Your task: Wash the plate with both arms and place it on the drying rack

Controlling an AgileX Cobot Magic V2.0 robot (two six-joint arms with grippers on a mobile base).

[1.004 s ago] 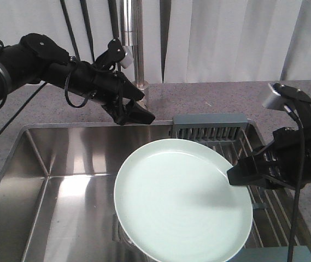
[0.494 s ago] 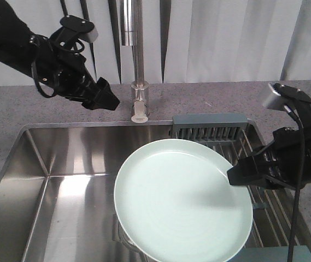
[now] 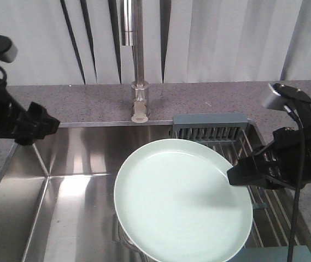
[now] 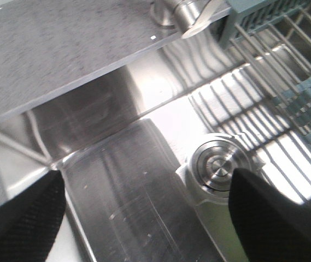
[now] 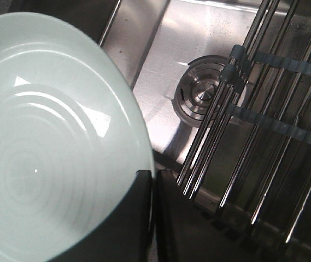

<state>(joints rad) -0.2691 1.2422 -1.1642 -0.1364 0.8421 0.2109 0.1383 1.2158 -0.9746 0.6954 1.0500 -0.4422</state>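
At the far left of the front view, the left gripper (image 3: 45, 124) hangs over the left edge of the steel sink (image 3: 73, 164), well apart from the plate. In the left wrist view its two black fingers (image 4: 18, 218) sit in opposite lower corners, spread wide with only the bare basin floor between them. The round steel drain (image 4: 218, 166) shows just inside the right-hand finger.

At the back, in the middle, the chrome faucet (image 3: 139, 82) rises from the speckled grey countertop (image 3: 78, 101).

Right of centre, the pale mint-green plate (image 3: 182, 202) is held over the basin with its face tilted up toward the camera. It covers the drain in the front view.

The drying rack (image 3: 210, 128) lies across the right part of the sink. Its slotted grey-blue comb section is just behind the plate's far rim, and its steel rods run down the right side.

The right gripper (image 3: 237, 176) reaches in from the right, above the rack, and is clamped on the plate's right rim. The right wrist view shows its dark fingers (image 5: 139, 218) pinching that rim, with the drain and rack rods just beside it.
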